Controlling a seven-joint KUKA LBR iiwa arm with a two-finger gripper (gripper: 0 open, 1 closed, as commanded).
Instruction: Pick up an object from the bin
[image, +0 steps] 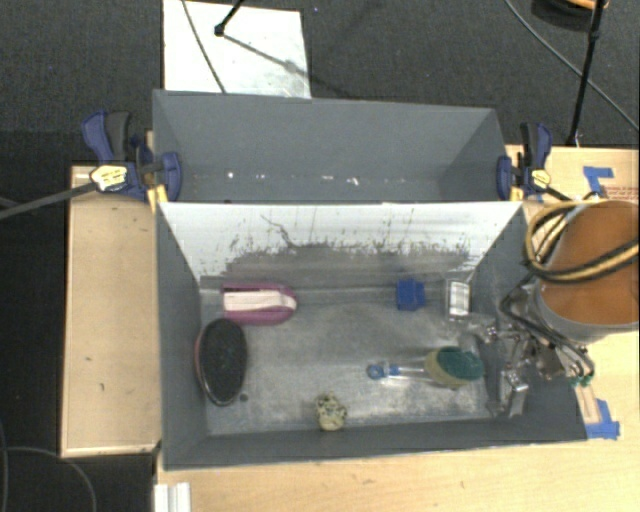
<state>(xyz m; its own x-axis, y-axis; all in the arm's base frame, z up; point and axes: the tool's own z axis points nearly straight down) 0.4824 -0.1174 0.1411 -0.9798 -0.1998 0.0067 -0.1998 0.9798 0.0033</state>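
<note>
Camera view is showing the claw (510, 385) hanging low at the right side of the bin (330, 250), just right of a round teal-green thing with a tan rim (457, 365). That thing is lying on the floor toward the near right, with a clear blue-tipped stick (388, 372) pointing left from it. Whether the claw is standing apart or together cannot be told.

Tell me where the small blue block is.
The small blue block lies by the far wall of the bin, right of centre, just left of a silvery thing and beyond the green-headed tool.
</note>
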